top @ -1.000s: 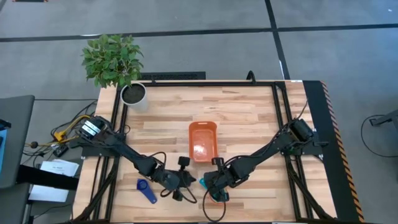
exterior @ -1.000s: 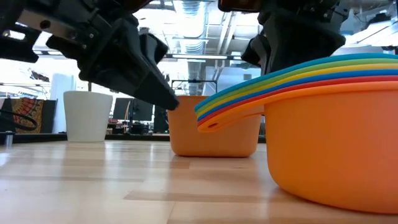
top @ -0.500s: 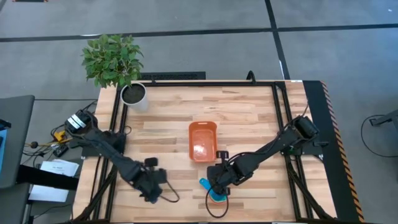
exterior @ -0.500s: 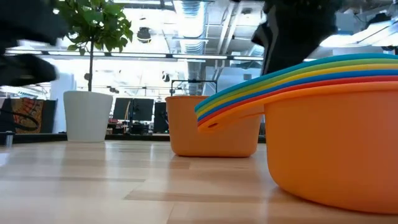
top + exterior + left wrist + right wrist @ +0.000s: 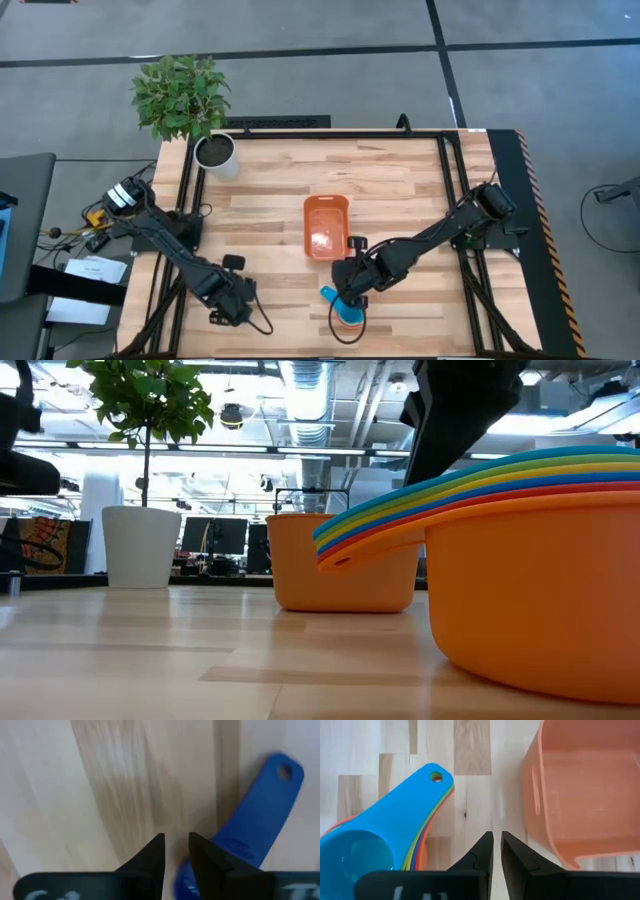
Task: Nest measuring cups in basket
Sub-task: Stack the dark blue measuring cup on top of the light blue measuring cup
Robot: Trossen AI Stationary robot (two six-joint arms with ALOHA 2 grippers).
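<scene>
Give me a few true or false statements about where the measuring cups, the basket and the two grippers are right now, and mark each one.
1. The basket holds no measuring cups. True.
2. The nested stack of cups sits inside the basket. False: it rests on the table beside it.
3. The left gripper is over the dark blue cup. True.
4. The right gripper grips the stack's handle. False: its nearly shut fingers hold nothing.
5. The light blue cup tops the stack. True.

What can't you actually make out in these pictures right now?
- High view: the dark blue cup is hidden beneath the left gripper.
- Left wrist view: the dark blue cup shows its handle; its bowl is cut off by the fingers and the frame edge.
- Low view: the nested stack is cut off at the right edge; its cup count is unclear.
- Right wrist view: the basket runs past the edge.
</scene>
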